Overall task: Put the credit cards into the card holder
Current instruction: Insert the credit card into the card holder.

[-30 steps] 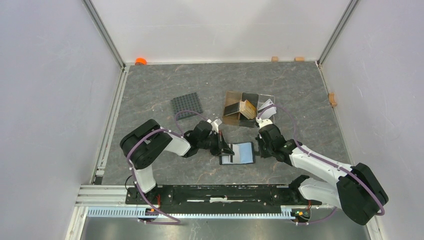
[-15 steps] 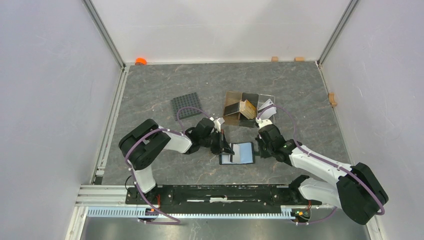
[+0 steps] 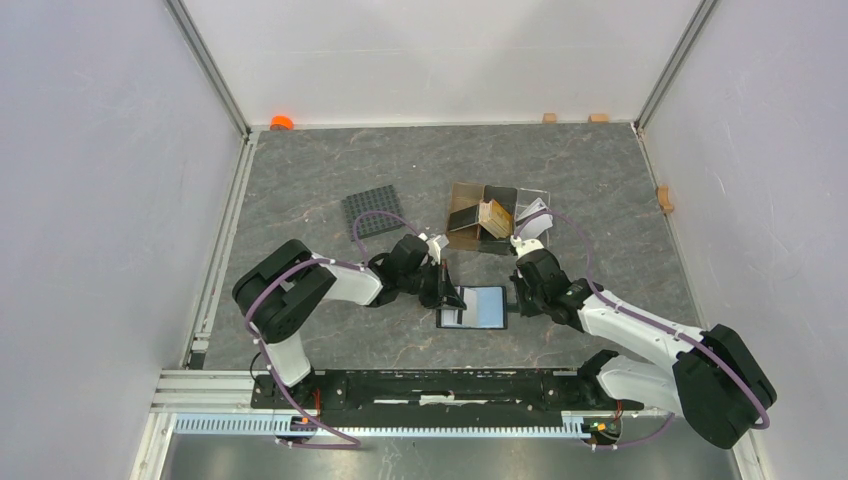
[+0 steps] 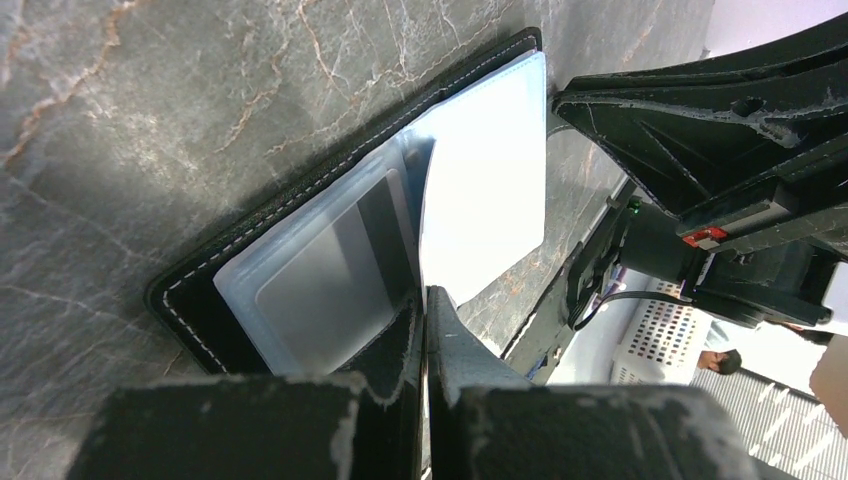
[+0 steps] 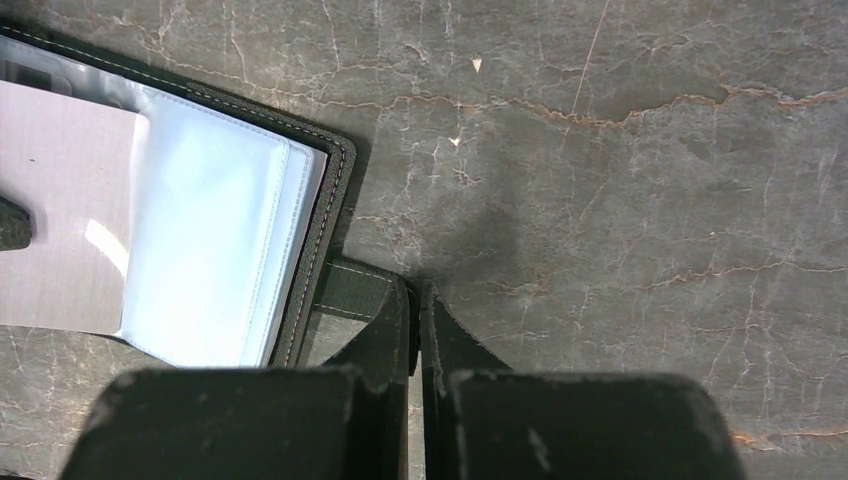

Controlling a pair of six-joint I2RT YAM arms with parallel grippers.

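The card holder [image 3: 488,306] lies open on the grey table between my arms, black outside and pale blue-grey inside [image 4: 330,270]. My left gripper [image 4: 428,292] is shut on a whitish credit card [image 4: 490,170], which stands tilted over the holder's clear sleeves with its far edge at the fold. In the right wrist view this card [image 5: 60,230] covers the holder's left page [image 5: 220,250]. My right gripper [image 5: 415,285] is shut on the holder's strap tab [image 5: 345,290] at its right edge. From above, the left gripper [image 3: 455,296] and right gripper [image 3: 514,297] flank the holder.
A brown translucent compartment box [image 3: 470,212] with tan cards [image 3: 492,217] stands behind the holder, and a clear tray with whitish cards [image 3: 533,218] is beside it. A black gridded mat [image 3: 374,210] lies to the back left. Small wooden blocks [image 3: 665,198] sit along the walls.
The card holder and both grippers have barely moved. Both grips are unchanged.
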